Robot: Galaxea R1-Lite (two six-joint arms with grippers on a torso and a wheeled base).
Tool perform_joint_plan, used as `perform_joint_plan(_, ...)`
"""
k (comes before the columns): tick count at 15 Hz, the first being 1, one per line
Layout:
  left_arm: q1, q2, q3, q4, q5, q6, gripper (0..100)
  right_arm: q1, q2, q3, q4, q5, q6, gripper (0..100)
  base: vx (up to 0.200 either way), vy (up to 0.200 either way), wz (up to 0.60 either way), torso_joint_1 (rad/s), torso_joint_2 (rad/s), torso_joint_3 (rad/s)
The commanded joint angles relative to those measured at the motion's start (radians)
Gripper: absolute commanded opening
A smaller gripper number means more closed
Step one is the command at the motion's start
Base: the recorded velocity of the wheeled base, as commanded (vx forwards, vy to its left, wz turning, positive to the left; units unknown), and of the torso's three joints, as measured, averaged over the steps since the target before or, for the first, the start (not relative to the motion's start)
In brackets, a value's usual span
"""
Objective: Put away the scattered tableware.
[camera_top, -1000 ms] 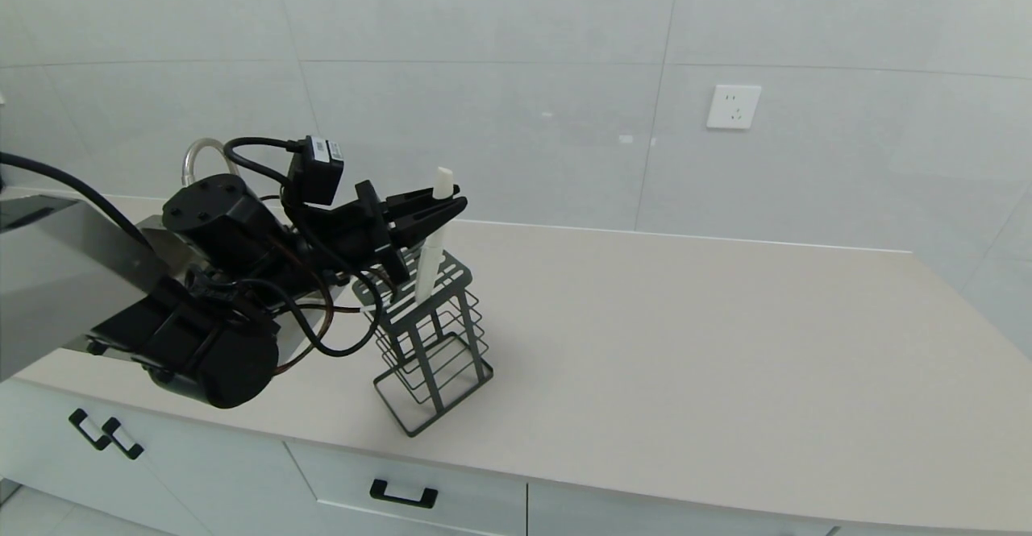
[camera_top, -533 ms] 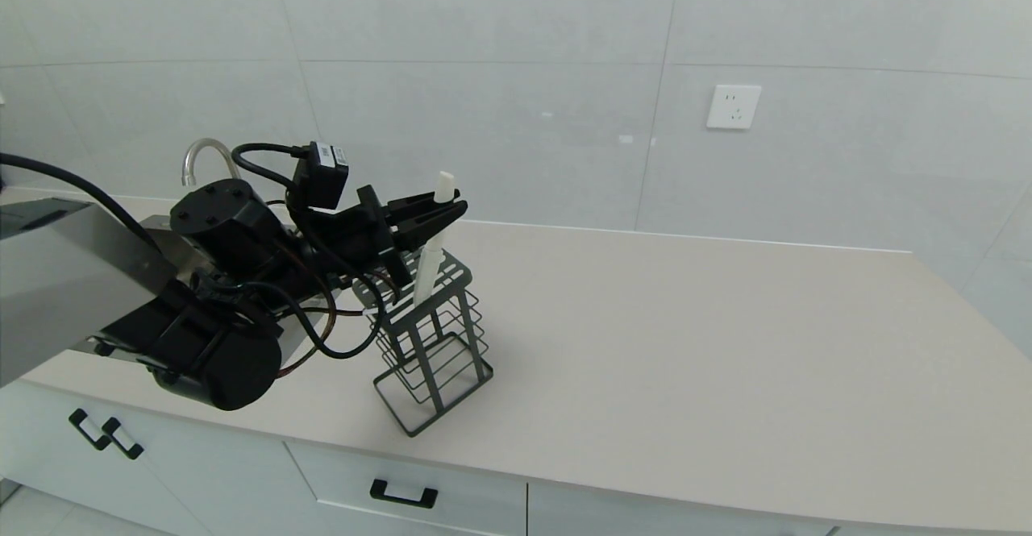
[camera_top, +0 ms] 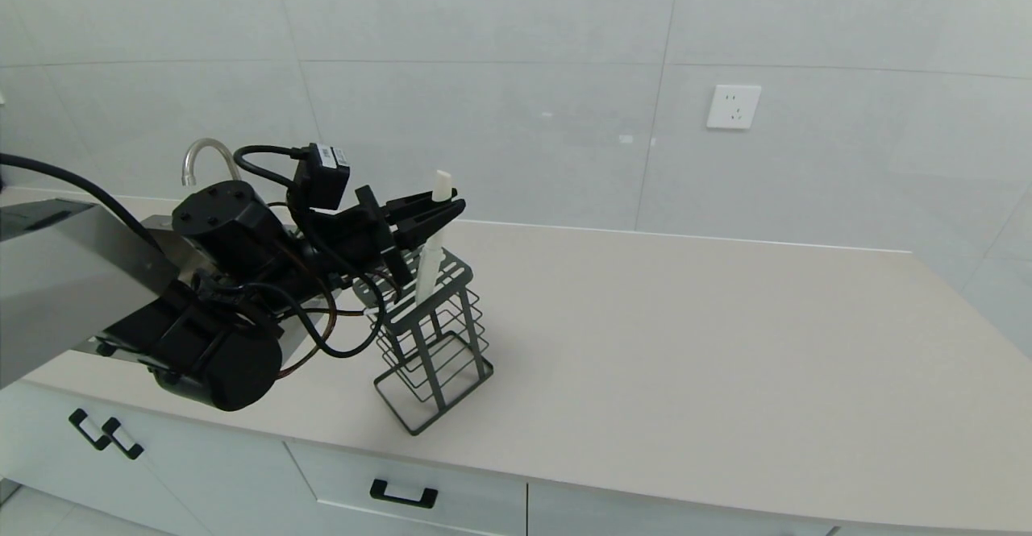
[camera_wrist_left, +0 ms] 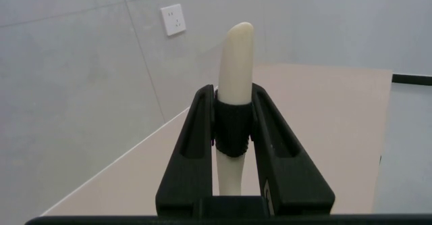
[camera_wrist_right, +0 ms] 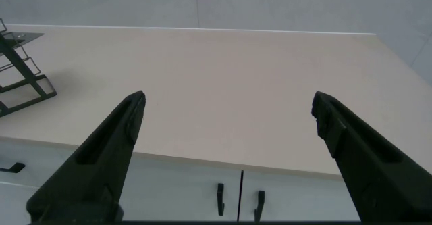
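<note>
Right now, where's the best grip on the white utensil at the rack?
Its upper handle, above the wire rack, from the side: the white utensil stands near upright, lower end at the rack's slotted top. The left gripper is shut there.

kitchen, counter (camera_top: 685, 342), faucet (camera_top: 208, 141), tiled wall (camera_top: 484, 76)

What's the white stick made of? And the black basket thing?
The white stick looks smooth, matte cream with a rounded tip: probably plastic or ceramic. The black basket is thin bars you see through: likely painted metal wire, matte.
</note>
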Motion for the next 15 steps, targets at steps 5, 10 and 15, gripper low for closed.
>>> perform_joint_plan(5, -0.009, 0.015, -0.002, -0.001, 0.055, 0.004, 0, 0.000, 0.002, 0.000, 0.000, 0.001, 0.000, 100, 0.000, 0.000, 0.00, 0.000, 0.00, 0.000)
perform_joint_plan(10, -0.014, 0.023, -0.008, -0.001, 0.098, 0.004, 0, 0.000, 0.002, 0.000, 0.000, 0.001, 0.000, 100, 0.000, 0.000, 0.00, 0.000, 0.00, 0.000)
perform_joint_plan(15, -0.015, 0.038, -0.023, -0.001, 0.158, 0.004, 0, 0.000, 0.002, 0.000, 0.000, 0.001, 0.000, 100, 0.000, 0.000, 0.00, 0.000, 0.00, 0.000)
